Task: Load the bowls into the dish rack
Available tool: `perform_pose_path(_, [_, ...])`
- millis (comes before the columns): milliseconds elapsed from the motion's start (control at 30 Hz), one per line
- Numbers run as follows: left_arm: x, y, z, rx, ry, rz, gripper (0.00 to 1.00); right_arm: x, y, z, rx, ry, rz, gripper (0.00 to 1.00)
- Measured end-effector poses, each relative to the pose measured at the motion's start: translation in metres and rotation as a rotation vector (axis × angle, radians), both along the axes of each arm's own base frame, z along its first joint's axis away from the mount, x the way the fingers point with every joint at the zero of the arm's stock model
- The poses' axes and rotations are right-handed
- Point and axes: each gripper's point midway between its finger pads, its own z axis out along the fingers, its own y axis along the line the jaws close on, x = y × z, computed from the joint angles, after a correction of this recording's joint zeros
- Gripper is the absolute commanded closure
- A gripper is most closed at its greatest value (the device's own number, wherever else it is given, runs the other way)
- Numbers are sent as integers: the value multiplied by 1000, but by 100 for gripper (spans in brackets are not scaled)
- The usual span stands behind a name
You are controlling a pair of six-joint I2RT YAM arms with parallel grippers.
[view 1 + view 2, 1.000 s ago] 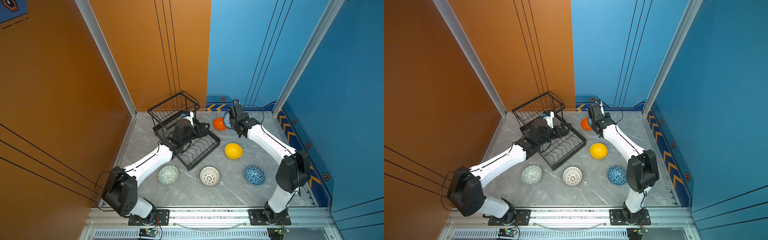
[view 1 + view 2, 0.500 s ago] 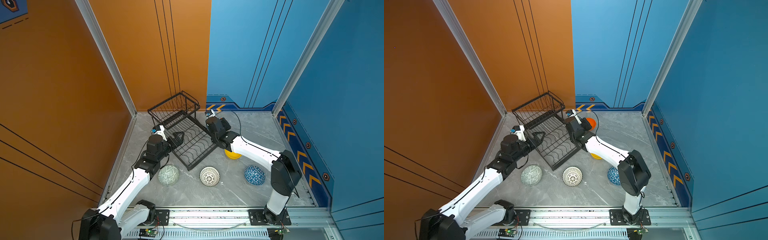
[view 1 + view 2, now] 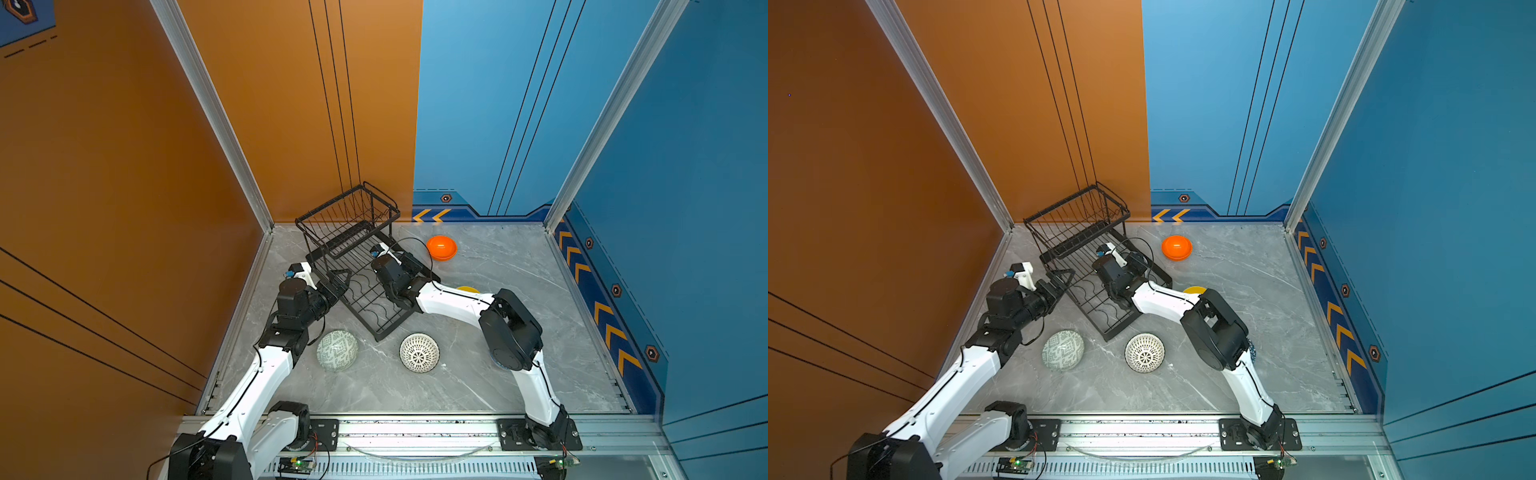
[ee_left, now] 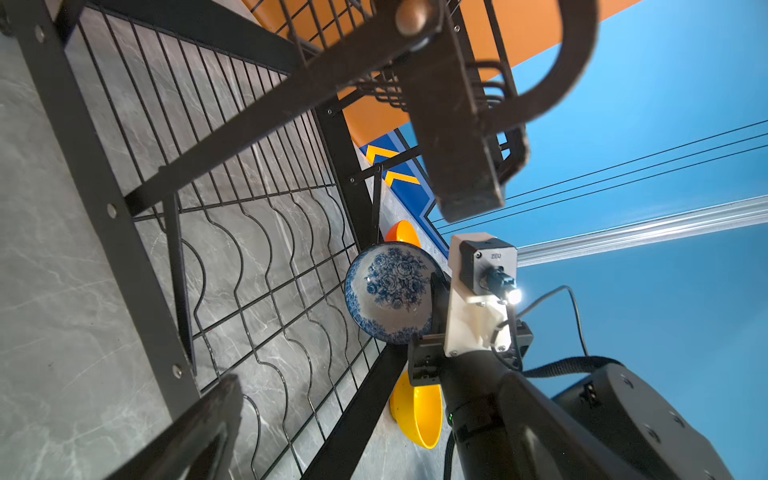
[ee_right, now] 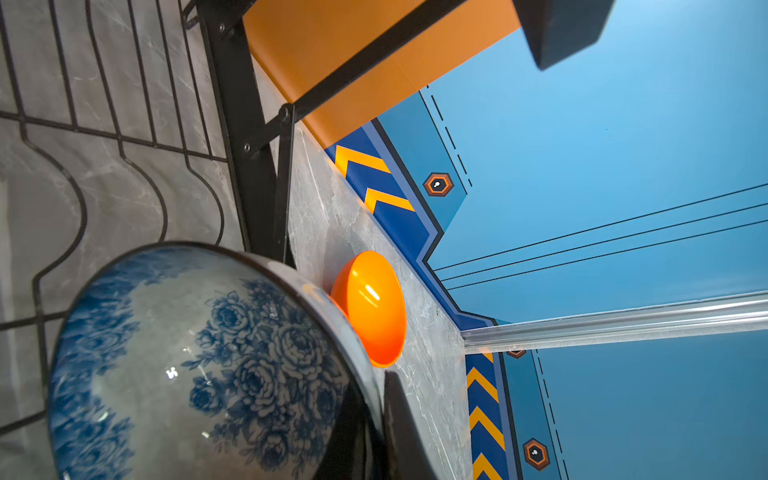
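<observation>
**Floral bowl going into the rack on its rim**

In both top views the dish rack (image 3: pixel 360 320) is sitting slantwise by the back corner. The left gripper (image 3: pixel 340 279) is hovering at its edge, jaws spread wide and carrying nothing. The right arm (image 3: pixel 449 297) is reaching over the lower tray and hiding its load. The orange bowl (image 3: pixel 441 247), pale green bowl (image 3: pixel 337 350) and lattice bowl (image 3: pixel 419 352) are lying on the table (image 3: pixel 498 257) outside the rack. The yellow bowl (image 3: pixel 467 288) is peeping out behind the arm.

The left wrist view is supplying what those miss. The right gripper (image 4: pixel 435 293) is pinching the floral bowl (image 4: pixel 388 291) by its rim, holding it on edge over the tray's curved wires beside the far rail. Whether the bowl is touching the wires cannot be told.

The right wrist view is showing the grip close up, with one finger (image 5: pixel 402 422) outside the wall and the other inside. The bowl is looking glazed and rigid, so it is probably slippery, fairly heavy and easy to chip. The rim is the sensible hold, and a gentle set-down between dividers is advisable.
</observation>
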Motion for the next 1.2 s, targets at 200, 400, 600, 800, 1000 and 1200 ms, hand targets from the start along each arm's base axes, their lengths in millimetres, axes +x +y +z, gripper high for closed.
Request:
perform_pose_path(200, [2,4,-3,-17,13,-1,2,16,12,-11,-51,-34,-19,100])
perform_pose_path(400, [5,5,-6,-22,19,-6,2,28,20,-23,-101,-62,-40,100])
perform_pose_path(600, [6,7,-11,-26,33,-6,2,36,24,-14,-95,-110,-67,100])
perform_pose_path(800, [8,8,-11,-30,32,-8,2,45,27,-10,-98,-147,-92,100])
perform_pose_path(1000, [11,8,-15,-33,41,-14,2,51,28,-19,-117,-165,-119,100])
perform_pose_path(1200, [12,8,-18,-36,48,-17,2,55,27,-18,-125,-186,-137,100])
